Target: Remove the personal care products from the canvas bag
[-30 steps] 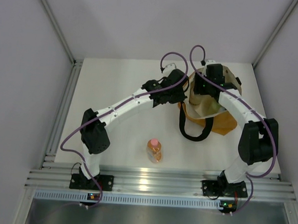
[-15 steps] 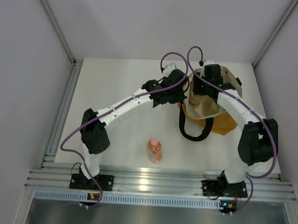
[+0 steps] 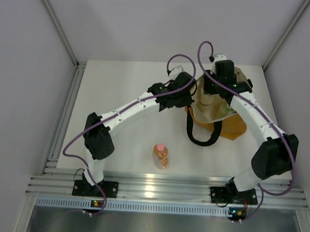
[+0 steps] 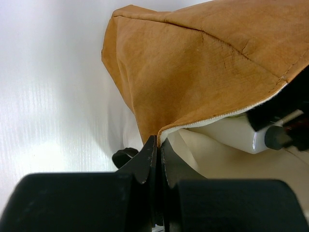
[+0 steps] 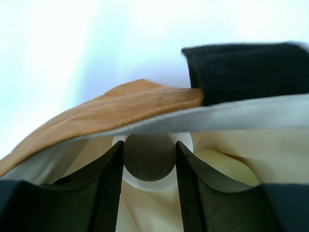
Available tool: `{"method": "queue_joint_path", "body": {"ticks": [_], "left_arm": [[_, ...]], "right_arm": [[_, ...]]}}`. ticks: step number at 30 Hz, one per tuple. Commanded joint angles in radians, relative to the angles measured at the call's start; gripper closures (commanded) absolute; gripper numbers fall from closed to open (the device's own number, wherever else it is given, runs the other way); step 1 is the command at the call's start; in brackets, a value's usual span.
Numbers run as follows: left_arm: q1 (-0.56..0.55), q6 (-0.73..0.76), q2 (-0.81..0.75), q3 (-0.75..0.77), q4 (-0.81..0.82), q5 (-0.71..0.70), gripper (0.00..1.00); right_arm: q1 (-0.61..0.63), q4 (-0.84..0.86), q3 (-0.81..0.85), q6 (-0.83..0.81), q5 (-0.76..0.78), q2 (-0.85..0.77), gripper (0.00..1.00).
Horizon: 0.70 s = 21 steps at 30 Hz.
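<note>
Our left arm reaches across, its left fingers (image 4: 157, 145) pinched shut on the canvas bag (image 4: 203, 63) rim. Our right arm arches over; the right fingers (image 5: 148, 147) clamp the dark cap of one white round bottle (image 4: 231, 135) inside the bag. One orange bottle (image 3: 160, 155) stands on the desk (image 3: 120, 88), well apart from both.

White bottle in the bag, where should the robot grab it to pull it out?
By its dark cap, coming in through the canvas bag's open mouth. The white bottle is held up at a tilt, cap pointing at the opening, so the cap is nearest and fits between the right fingers. The body is deeper in the bag.
</note>
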Motion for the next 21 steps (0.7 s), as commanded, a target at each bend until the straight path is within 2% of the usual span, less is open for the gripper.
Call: {"method": "queue_joint_path", "body": {"ticks": [1, 21], "left_arm": [[0.005, 0.01, -0.031, 0.018, 0.005, -0.015, 1.0], [0.005, 0.014, -0.004, 0.05, 0.005, -0.006, 1.0]], "right_arm": [[0.018, 0.049, 0.124, -0.014, 0.036, -0.111, 1.0], [0.022, -0.133, 0.29, -0.032, 0.039, -0.244, 1.0]]}}
